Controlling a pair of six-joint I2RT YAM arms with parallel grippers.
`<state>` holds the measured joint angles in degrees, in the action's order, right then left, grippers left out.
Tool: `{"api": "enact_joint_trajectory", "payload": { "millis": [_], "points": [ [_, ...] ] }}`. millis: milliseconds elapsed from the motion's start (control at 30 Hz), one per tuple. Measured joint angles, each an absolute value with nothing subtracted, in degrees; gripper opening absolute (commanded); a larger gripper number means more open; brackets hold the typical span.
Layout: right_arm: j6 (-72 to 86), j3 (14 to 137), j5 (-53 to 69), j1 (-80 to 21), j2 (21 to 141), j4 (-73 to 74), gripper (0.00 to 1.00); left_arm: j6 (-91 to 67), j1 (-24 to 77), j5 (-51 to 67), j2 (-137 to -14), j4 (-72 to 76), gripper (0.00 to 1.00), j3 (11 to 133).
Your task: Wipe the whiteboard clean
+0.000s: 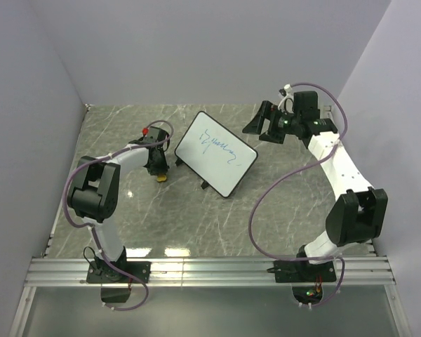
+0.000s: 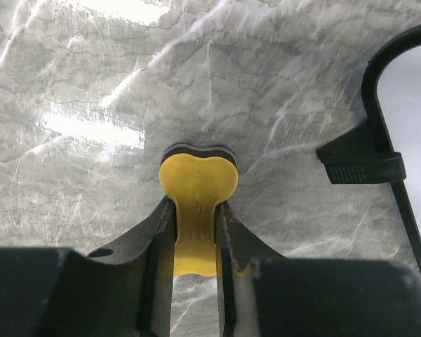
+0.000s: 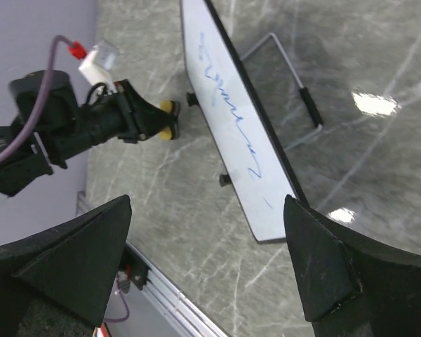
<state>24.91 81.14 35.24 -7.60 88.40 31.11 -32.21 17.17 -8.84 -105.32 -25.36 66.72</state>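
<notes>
You are clamping the yellow eraser point(image 2: 198, 175) in your left gripper point(image 2: 195, 210), right gripper point(image 1: 259, 121) gaping; whiteboard point(image 1: 216, 153) lying to the clamp's right, so be aiming for flat contact.

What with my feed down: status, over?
Left hand shut on yellow eraser, beside whiteboard. Right hand open. Blue writing unerased. Nothing between eraser and board.

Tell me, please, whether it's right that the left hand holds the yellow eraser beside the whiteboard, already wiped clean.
Not wiped clean: the whiteboard bears blue writing, as the top external view shows. The left hand holds the yellow eraser beside it.
</notes>
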Motion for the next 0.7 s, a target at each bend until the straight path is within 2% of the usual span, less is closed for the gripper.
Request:
{"api": "enact_joint_trajectory", "payload": {
  "millis": [233,367,700],
  "points": [
    [25.63,84.77,39.88,-7.62,92.90,29.21,0.95,-30.57,17.37,-7.05,-105.32,-28.45,0.00,68.75],
    [25.63,85.86,40.51,-7.62,96.88,28.60,0.93,-28.58,19.38,-5.10,-104.79,-31.64,0.00,74.26],
    [25.89,85.91,40.60,-8.16,101.12,27.40,0.90,-24.25,27.68,6.24,-99.63,-31.33,0.00,83.42]
  ]
}}
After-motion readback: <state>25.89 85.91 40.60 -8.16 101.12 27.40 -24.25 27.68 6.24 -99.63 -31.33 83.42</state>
